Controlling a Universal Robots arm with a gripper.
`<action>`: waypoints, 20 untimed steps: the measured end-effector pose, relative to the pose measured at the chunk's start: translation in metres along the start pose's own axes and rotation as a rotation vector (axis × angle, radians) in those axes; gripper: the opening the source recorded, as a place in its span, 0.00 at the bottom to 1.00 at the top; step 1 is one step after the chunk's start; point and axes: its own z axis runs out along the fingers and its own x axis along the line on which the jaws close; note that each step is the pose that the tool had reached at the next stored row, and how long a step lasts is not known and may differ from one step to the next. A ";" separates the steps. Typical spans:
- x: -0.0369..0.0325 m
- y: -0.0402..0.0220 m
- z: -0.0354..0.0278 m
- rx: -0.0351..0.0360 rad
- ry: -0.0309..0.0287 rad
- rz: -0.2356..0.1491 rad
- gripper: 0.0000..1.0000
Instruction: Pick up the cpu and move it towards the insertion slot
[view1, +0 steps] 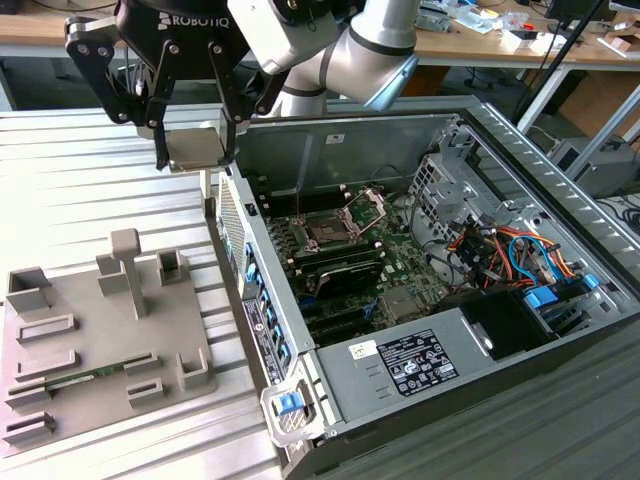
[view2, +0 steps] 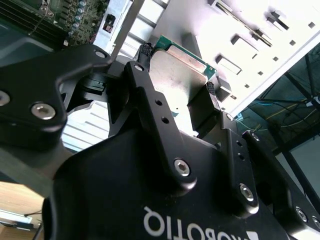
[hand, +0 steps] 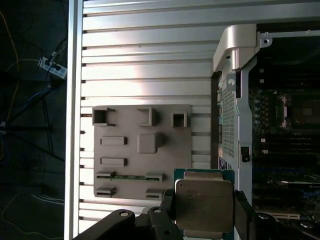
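The tray (view1: 100, 345) lay on the worktop (view1: 80, 190), at the exterior view's left of the computer case (view1: 330, 135) holding the insertion slot (view1: 325, 232); the cpu (view1: 193, 150) hung above the gap between them.

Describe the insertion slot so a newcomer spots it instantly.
Start at the open computer case on the exterior view's right. On its motherboard, the insertion slot is the dark square in a silvery frame with a raised bracket; the neighbouring memory slots are long and black.
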 end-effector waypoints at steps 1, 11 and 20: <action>-0.0004 0.0000 0.0000 0.0000 0.0000 0.000 0.55; -0.0051 -0.0001 0.0001 0.0000 -0.0001 0.000 0.55; -0.0087 -0.0002 0.0002 0.0000 0.0000 0.000 0.55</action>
